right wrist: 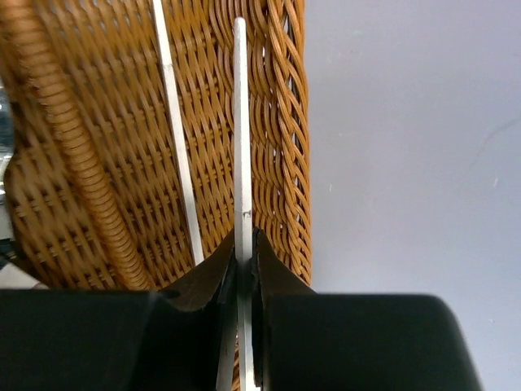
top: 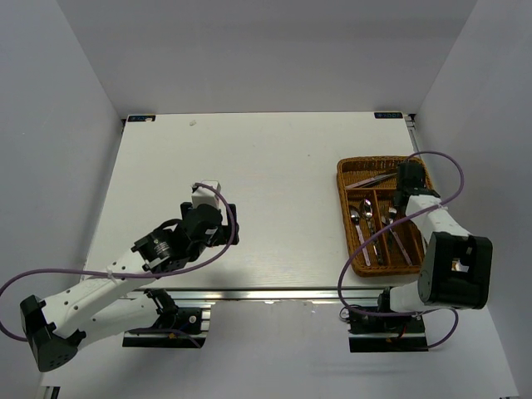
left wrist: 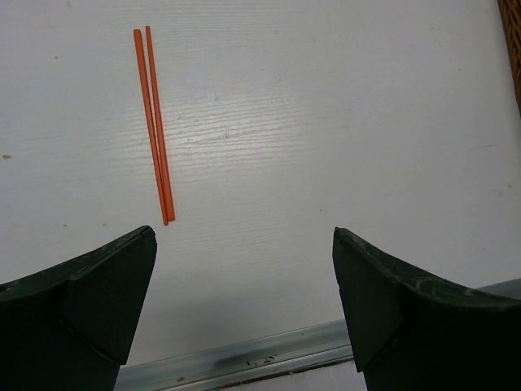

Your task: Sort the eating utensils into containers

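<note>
Two red-orange chopsticks (left wrist: 155, 122) lie side by side on the white table, ahead and left of my left gripper (left wrist: 244, 236), which is open and empty; they are hidden in the top view. My right gripper (right wrist: 244, 254) is shut on a white chopstick (right wrist: 240, 122), held over the right-hand lengthwise section of the brown wicker tray (right wrist: 81, 163). A second white chopstick (right wrist: 175, 138) lies in that section beside it. In the top view the right gripper (top: 409, 179) is over the tray (top: 342, 216), whose lengthwise sections hold spoons (top: 356, 218) and other silver and pink-handled utensils.
The tray's corner shows at the right edge of the left wrist view (left wrist: 514, 49). The table's metal front rail (left wrist: 244, 354) runs just below the left gripper. Grey walls enclose the table on three sides.
</note>
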You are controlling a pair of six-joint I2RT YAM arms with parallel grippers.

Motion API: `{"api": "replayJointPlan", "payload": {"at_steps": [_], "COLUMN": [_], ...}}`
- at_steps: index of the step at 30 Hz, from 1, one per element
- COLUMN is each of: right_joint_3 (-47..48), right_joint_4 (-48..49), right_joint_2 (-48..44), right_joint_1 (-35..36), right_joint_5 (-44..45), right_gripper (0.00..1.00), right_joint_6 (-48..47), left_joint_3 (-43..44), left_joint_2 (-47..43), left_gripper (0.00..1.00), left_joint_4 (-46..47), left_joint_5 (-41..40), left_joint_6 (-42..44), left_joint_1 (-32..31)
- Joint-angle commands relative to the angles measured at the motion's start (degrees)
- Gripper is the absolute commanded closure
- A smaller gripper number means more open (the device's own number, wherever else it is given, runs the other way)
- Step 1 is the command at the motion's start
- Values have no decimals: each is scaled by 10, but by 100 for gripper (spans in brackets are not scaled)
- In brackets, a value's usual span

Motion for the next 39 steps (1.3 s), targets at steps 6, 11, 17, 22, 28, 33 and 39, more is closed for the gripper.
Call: {"api": "replayJointPlan", "payload": {"at_steps": [6,11,17,22,28,33,39], "right_joint_3": [-62,-54,26,112,71,4,-50], "right_joint_4": [83,93,48,-12,11,51,71], "right_joint_2": [-40,-45,-36,-36,-21,-11,-25], "right_joint_1": [-3,-2,-2,-2,-3,-8,-26], "right_joint_5": [-9,10,2,-55,-86,-62,-76], "right_gripper": [83,55,25,12,27,56,57], "right_joint_6": [-22,-23,19,75,53,47,39], "left_joint_3": [-6,-6,-4,-1,6,6,2], "left_joint_2": [-17,-17,-8,5,36,39,23], "left_gripper": [2,2,2,2,2,2,2], "left_joint_4": [7,6,2,-1,-7,-11,-7], "left_joint_5": [-4,-7,-16,-26,-24,-32,-26], "left_joint_6": [4,3,2,-1,0,-5,-3], "left_joint_1": [-3,-4,-4,-5,-4,-4,-4]}}
